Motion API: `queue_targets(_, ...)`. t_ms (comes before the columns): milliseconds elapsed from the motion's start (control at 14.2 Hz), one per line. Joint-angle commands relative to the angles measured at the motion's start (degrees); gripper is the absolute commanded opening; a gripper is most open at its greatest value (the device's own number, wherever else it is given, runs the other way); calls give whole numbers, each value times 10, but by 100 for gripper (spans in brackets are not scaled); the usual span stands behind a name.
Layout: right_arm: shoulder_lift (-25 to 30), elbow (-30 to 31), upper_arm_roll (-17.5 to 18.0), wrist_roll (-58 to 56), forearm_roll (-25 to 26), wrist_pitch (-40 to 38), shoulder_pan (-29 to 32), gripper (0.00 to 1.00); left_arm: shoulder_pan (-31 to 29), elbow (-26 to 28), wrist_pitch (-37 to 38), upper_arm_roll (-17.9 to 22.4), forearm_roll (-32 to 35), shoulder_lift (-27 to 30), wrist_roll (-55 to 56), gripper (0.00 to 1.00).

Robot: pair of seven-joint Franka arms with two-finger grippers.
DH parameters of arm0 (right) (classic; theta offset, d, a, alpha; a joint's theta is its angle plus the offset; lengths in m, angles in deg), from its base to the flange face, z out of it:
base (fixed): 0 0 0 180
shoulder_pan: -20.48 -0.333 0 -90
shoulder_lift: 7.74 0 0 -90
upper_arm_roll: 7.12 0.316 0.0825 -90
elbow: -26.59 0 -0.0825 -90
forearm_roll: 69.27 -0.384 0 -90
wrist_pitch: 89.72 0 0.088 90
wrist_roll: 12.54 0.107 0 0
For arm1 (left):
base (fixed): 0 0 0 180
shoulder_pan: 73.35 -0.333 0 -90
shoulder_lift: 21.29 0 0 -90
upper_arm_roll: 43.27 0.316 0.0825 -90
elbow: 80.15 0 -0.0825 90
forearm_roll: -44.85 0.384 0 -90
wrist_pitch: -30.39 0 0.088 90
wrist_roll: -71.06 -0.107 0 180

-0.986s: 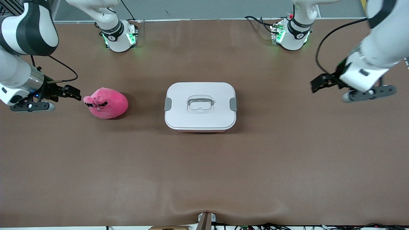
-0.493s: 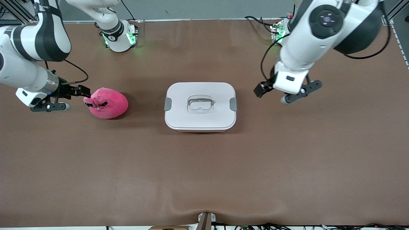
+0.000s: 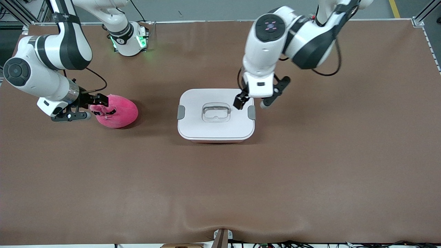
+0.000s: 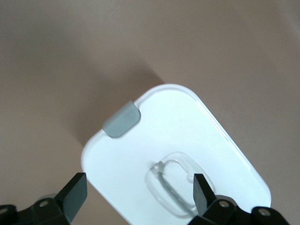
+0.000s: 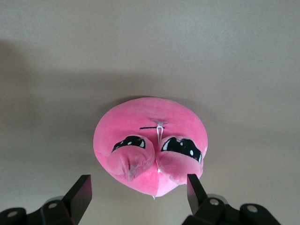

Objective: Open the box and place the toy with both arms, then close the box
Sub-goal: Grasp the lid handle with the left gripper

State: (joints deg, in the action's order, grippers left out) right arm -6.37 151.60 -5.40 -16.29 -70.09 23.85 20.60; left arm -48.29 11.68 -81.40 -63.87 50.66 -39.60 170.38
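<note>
The toy, a pink plush, lies on the table at mid-left of the front view, toward the right arm's end. Its eared, black-marked end faces the right gripper, whose fingers stand spread apart well above the toy, not closed on it. The box sits at frame centre, its white lid on and grey clips down. The left gripper hovers over the lid's upper right corner beside the clear handle, fingers released and apart.
</note>
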Motion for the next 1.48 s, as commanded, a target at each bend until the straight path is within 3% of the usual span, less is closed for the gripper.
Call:
queue_targets(0,12,16,0,1,-3,8,-1,81,32,-36,-21,4,31,-47,137,100)
queue_targets(211,10,32,-1,1,-3,15,-7,72,60,-45,-55,4,49,-78,236,100)
queue_targets(352,5,40,-1,1,-3,31,-8,72,86,-70,-56,10,61,-112,299,100)
queue_targets(493,3,42,-1,2,-3,32,-8,66,104,-94,-56,14,109,-143,400,100)
queue_targets(845,-13,45,0,4,-3,40,-7,60,133,-110,-56,15,140,-175,488,87)
queue_targets(1056,-13,45,0,5,-3,37,-7,38,133,-110,-56,16,147,-175,521,74)
queue_targets(1268,-12,38,0,6,-3,35,-7,4,133,-110,-61,16,156,-176,531,60)
queue_targets(1408,-10,25,0,5,-3,26,-7,0,132,-110,-61,16,155,-176,533,46)
